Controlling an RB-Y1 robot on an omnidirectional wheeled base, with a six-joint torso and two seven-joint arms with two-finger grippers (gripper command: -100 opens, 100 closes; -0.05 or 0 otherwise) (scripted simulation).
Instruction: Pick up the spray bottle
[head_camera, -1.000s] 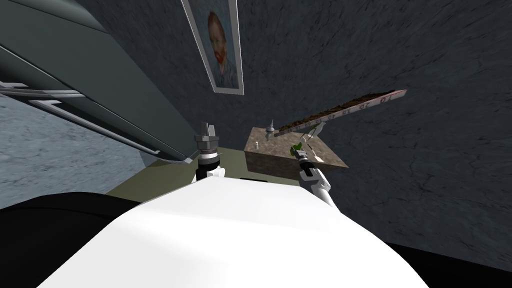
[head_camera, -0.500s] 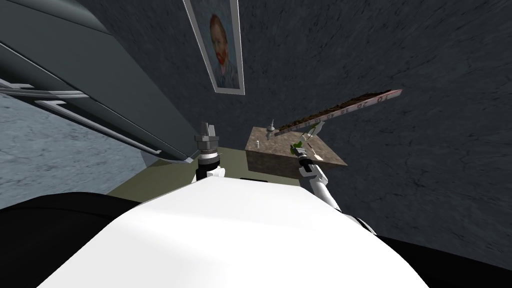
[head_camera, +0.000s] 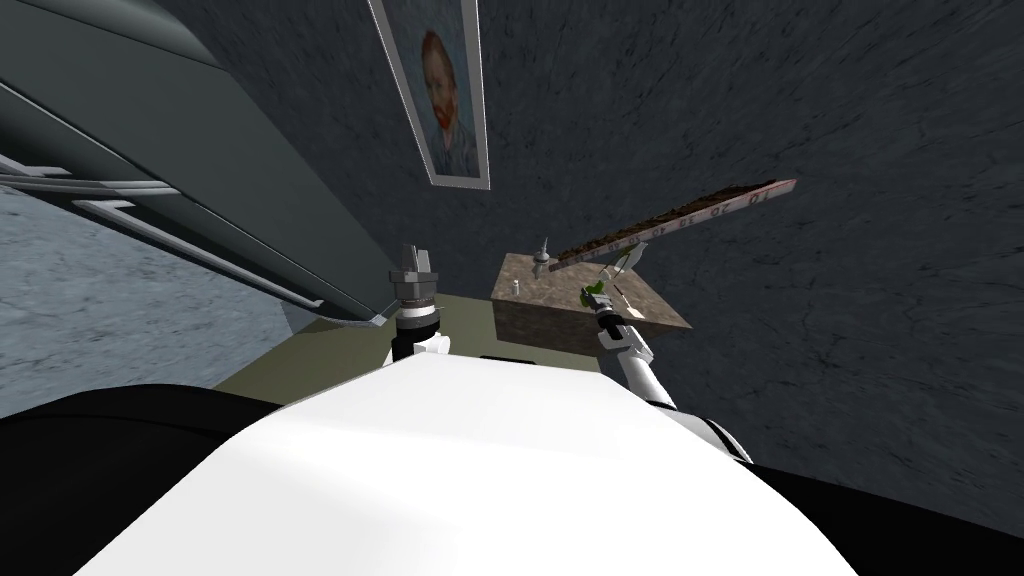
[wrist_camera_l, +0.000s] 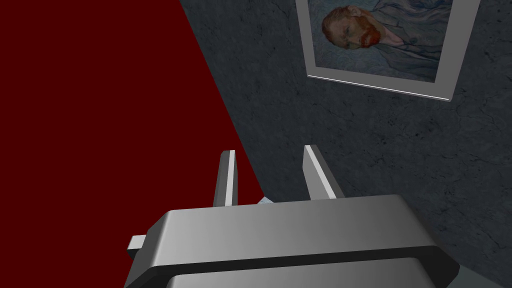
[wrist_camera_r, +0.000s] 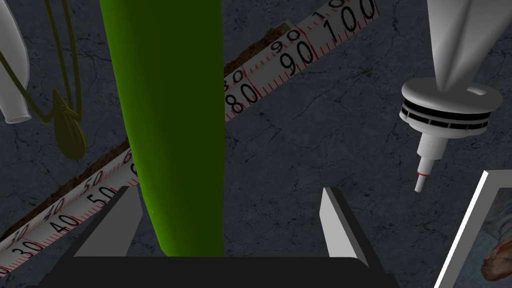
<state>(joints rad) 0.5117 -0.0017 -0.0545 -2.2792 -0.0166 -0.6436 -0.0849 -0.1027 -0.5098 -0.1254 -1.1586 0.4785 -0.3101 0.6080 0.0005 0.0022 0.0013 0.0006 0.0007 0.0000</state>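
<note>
Head view, from the left: the left claw (head_camera: 413, 255) stands raised, well apart from the table (head_camera: 530, 318). Its fingers show a narrow gap with nothing between them. The brown, stone-patterned table sits against the dark wall. It carries a small white bottle (head_camera: 515, 289) and a white cone-shaped dispenser (head_camera: 541, 258) toward its left side. Further right, near the table's front edge, is the green spray bottle (head_camera: 593, 290). The right claw (head_camera: 597, 303) is right at it, so the right arm is plainly the nearer one.

Right wrist view has the bottle's green body between the spread fingers, its long axis crossing the line on which they close. It sits off-centre, hard beside one finger (wrist_camera_r: 112, 220), though I cannot tell whether they touch, and well apart from the other. The body is plain, smooth green and narrows slightly toward the claw's base. Its head and trigger are out of frame. I judge a small sideways centring is wanted before closing.
</note>
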